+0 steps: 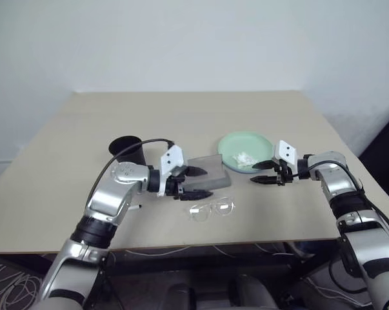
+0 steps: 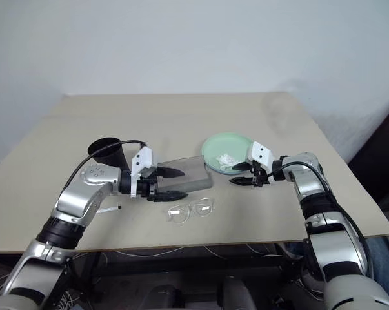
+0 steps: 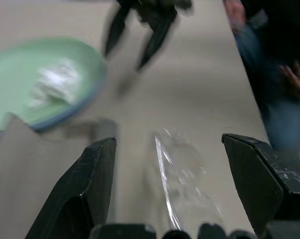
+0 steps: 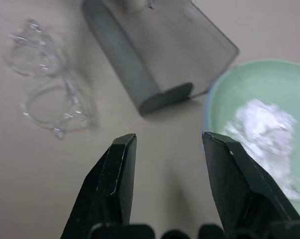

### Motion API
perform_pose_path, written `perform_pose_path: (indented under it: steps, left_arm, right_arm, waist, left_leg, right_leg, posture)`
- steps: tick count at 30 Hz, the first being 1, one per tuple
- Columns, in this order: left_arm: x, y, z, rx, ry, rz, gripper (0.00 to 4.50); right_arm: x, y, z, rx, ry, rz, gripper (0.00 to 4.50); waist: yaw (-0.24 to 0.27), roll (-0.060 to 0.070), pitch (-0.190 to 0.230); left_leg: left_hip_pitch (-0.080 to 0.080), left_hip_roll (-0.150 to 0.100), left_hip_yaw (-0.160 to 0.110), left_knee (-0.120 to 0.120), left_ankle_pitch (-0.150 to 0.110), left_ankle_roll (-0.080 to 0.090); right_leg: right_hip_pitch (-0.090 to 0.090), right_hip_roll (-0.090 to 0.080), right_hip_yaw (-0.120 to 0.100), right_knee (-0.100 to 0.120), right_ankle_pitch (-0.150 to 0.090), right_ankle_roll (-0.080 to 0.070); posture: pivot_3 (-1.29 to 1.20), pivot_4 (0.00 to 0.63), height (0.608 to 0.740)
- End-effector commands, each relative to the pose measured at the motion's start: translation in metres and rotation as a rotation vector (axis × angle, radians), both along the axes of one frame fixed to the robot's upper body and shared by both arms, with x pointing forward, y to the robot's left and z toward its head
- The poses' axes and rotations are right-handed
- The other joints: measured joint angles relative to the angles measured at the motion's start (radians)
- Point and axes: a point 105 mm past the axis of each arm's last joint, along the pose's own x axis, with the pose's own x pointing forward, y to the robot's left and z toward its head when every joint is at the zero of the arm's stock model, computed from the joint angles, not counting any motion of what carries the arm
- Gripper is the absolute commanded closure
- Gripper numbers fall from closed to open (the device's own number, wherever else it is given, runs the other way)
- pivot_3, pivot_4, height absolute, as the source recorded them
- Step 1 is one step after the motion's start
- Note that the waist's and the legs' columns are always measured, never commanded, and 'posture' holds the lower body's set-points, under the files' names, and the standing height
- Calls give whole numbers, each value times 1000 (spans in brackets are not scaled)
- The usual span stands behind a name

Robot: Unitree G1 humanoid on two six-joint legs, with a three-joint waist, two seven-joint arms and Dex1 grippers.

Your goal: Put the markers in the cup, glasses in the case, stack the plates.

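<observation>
I held both grippers released: left gripper (image 1: 197, 183) over case (image 1: 210, 169), right gripper (image 1: 262, 174) beside green plate (image 1: 235, 143); glasses (image 1: 211, 209) untouched.

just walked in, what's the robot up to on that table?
Tidying the table. The left gripper is open at the grey case, with the glasses lying loose on the table just in front. The right gripper is open and empty beside the green plate, which holds a white scrap and sits on the blue one. The black cup stands behind the left arm.

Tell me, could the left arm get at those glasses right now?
Probably yes: the left gripper hangs open just beside the glasses, which lie on bare table in front of the case, nothing covering them.
</observation>
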Motion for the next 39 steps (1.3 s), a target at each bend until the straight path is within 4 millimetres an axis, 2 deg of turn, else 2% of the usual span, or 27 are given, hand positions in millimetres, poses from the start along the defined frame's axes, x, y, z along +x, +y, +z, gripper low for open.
perform_pose_path:
  steps: [1, 5, 14, 19, 25, 28, 31, 39]
  left_arm:
    - [1, -4, 1, 66, -2, -74, 902]
    - [5, -7, -8, 155, -7, -115, 902]
    - [5, -24, -19, 195, 44, -185, 902]
    - [9, -23, -31, 255, 39, -174, 902]
    - [9, -24, -35, 243, 66, -168, 902]
    - [10, -27, -36, 219, 76, -144, 1534]
    - [10, -27, -36, 215, 74, -139, 2536]
    - [15, -23, -37, 241, 32, -130, 2536]
  right_arm:
    - [-5, 7, 14, 43, -52, 40, 2228]
    - [-9, 10, 10, 59, -55, 29, 2228]
    - [-15, 13, 6, 95, -71, -14, 2228]
    - [-17, 11, 3, 100, -75, -36, 2228]
    - [-19, 9, 0, 100, -76, -53, 2228]
    - [-19, 8, -1, 98, -77, -59, 2178]
    - [-18, 8, -1, 94, -80, -66, 2178]
    - [-16, 9, -2, 85, -86, -70, 2178]
  waist:
    - [0, 0, 0]
    - [1, 0, 0]
    - [5, 0, 0]
    - [5, 0, 0]
    - [5, 0, 0]
    - [5, 0, 0]
    - [5, -1, 0]
    - [5, -1, 0]
  left_leg:
    - [0, 0, 0, 0, 0, 0]
    - [-1, 0, 0, 0, 0, 0]
    - [-1, 0, 0, 0, 0, 0]
    - [0, 0, 0, 1, 0, 0]
    - [-1, -1, 0, 1, 0, 0]
    - [-1, -1, 0, 1, 0, 0]
    - [-1, -1, 0, 2, 0, 0]
    - [-1, -1, 0, 2, 0, 0]
  right_leg:
    - [0, 0, 0, 0, 0, 0]
    - [0, 0, 0, -1, 0, 0]
    - [0, 0, 1, 0, 0, 0]
    - [0, 0, 1, 0, 0, 0]
    - [0, 0, 1, -1, 0, 0]
    - [0, -1, 1, -1, 0, 0]
    - [0, 0, 1, 0, 0, 0]
    - [0, 0, 1, 0, 0, 0]
  posture:
    - [0, 0, 721]
    - [0, 0, 721]
    - [0, 0, 721]
    - [0, 0, 721]
    - [0, 0, 721]
    - [0, 0, 721]
    - [0, 0, 721]
    - [0, 0, 721]
